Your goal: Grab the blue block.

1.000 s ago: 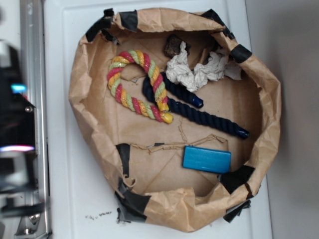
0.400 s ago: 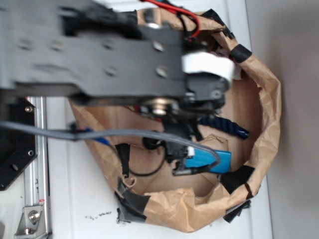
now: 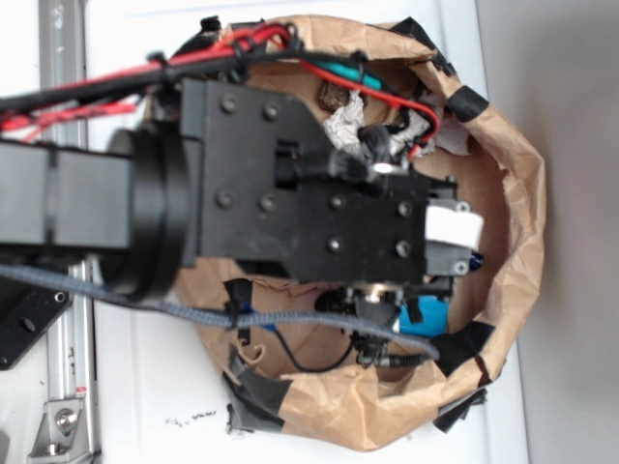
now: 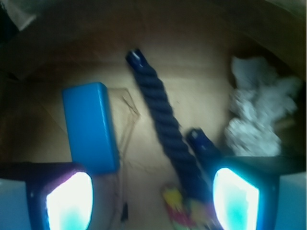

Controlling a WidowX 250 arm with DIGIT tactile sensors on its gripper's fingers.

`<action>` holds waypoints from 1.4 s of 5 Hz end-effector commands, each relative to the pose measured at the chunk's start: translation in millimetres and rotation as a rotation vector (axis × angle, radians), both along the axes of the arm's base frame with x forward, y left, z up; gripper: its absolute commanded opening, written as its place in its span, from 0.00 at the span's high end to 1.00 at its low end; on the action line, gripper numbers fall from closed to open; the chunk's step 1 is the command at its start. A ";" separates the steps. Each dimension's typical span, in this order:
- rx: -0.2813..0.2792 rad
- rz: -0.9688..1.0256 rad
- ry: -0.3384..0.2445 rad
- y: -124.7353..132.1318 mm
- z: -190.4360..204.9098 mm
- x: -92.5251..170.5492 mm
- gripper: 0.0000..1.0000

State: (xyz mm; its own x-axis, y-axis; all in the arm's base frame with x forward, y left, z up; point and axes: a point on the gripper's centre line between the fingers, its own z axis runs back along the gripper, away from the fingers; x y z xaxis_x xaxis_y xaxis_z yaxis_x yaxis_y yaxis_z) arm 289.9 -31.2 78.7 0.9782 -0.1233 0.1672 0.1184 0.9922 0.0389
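End effector (image 4: 152, 199) spread wide, blue block (image 4: 89, 125) just beyond one finger (image 4: 69, 201)

white tabletop (image 3: 145, 406), grey floor (image 3: 571, 290)

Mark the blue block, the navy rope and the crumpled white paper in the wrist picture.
blue block (image 4: 88, 125), wrist view, middle of its top face.
navy rope (image 4: 163, 120), wrist view, mid-length of the longer strand.
crumpled white paper (image 4: 256, 112), wrist view, centre of the wad.

Black screwed arm (image 3: 290, 198), red wires (image 3: 116, 97), grey braided cable (image 3: 193, 314).
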 end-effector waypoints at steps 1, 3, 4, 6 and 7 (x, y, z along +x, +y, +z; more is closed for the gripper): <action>-0.021 -0.115 -0.026 -44.2 -26.1 8.4 0.00; -0.099 -0.230 0.113 -60.9 -68.6 -5.1 0.00; 0.048 -0.087 0.101 -43.3 -57.0 -6.3 1.00; 0.087 0.015 -0.126 26.1 41.9 -8.9 1.00; 0.021 0.018 -0.157 41.4 89.7 -13.3 1.00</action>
State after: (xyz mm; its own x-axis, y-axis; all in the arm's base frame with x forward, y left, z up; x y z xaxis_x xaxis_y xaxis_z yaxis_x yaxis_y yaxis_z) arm 276.7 4.9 148.0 0.9621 -0.1282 0.2408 0.1133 0.9907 0.0747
